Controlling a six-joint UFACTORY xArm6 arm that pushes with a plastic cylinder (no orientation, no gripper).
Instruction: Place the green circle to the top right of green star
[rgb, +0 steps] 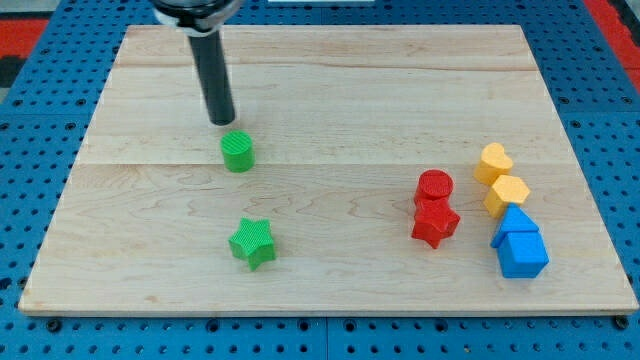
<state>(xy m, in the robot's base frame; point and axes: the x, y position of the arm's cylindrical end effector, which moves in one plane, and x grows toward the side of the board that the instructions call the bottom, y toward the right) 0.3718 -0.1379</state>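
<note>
The green circle (238, 152) sits on the wooden board left of centre. The green star (252, 243) lies below it, slightly to the right, well apart from it. My tip (222, 122) stands just above and slightly left of the green circle, very close to its upper edge; I cannot tell whether it touches. The rod rises from the tip toward the view's top.
At the right are a red circle (435, 185) touching a red star (435, 222), a yellow heart (493, 161), a yellow hexagon (507, 194), and two blue blocks (519, 243) close together. The wooden board (330, 90) lies on a blue pegboard.
</note>
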